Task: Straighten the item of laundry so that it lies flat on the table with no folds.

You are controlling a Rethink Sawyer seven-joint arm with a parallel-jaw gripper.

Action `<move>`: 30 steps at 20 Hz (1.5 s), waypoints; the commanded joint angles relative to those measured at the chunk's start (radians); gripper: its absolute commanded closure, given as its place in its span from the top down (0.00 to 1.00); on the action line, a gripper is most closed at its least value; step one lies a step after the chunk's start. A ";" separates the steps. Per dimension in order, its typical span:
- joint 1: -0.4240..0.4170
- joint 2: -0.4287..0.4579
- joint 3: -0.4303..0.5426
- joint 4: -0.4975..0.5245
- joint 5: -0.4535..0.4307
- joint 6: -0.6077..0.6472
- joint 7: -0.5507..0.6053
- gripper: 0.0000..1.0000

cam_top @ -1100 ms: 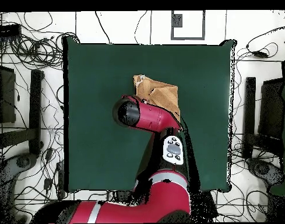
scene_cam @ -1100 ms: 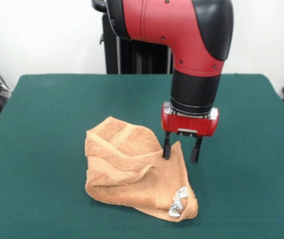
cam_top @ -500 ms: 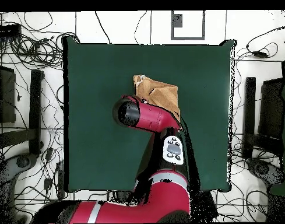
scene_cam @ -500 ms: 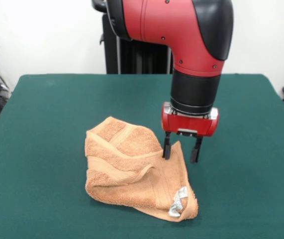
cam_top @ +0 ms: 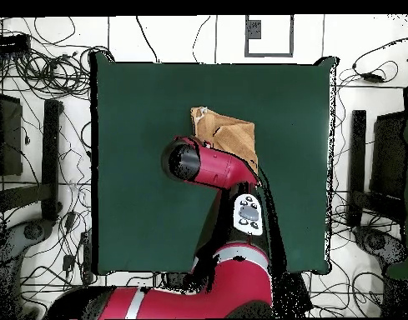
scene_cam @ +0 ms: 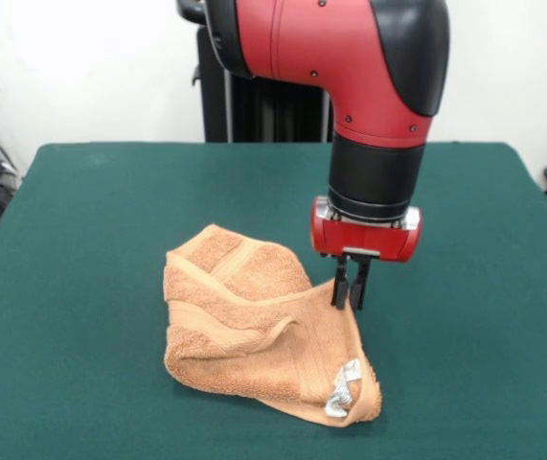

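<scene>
The towel (scene_cam: 259, 331) lies crumpled on the green table (scene_cam: 81, 240), toward the near edge in the front view and slightly left of the table's middle. It is not flat: several layers overlap, and a thick rolled fold runs across its lower left part. Woven border bands show along the upper layer and again near the bottom edge. A small white-silver label (scene_cam: 341, 392) sits at the towel's lower right corner, close to the near edge of the cloth.

The gripper (scene_cam: 350, 302) hangs vertically below the red wrist housing (scene_cam: 365, 238) of the arm (scene_cam: 340, 57). Its two black fingers stand close together, with only a narrow gap between them, pinched on the raised upper right edge of the towel. The cloth rises to a small peak at the fingertips; the pictures do not show how much fabric lies between them. The fingertips sit just above the table surface at the towel's right margin.

In the overhead view the arm (cam_top: 207, 167) extends from the base over the table (cam_top: 132, 125) and covers the gripper completely. The towel (cam_top: 228, 133) shows as a tan patch partly hidden beneath the arm's head, near the table's centre. Cables (cam_top: 40, 67) lie on the floor around the table.
</scene>
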State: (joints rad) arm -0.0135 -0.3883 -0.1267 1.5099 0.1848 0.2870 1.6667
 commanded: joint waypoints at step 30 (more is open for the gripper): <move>-0.060 -0.111 0.068 0.014 0.001 0.256 0.100 0.00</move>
State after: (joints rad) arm -0.0469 -0.4567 -0.1267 1.5102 0.1844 0.3898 1.6667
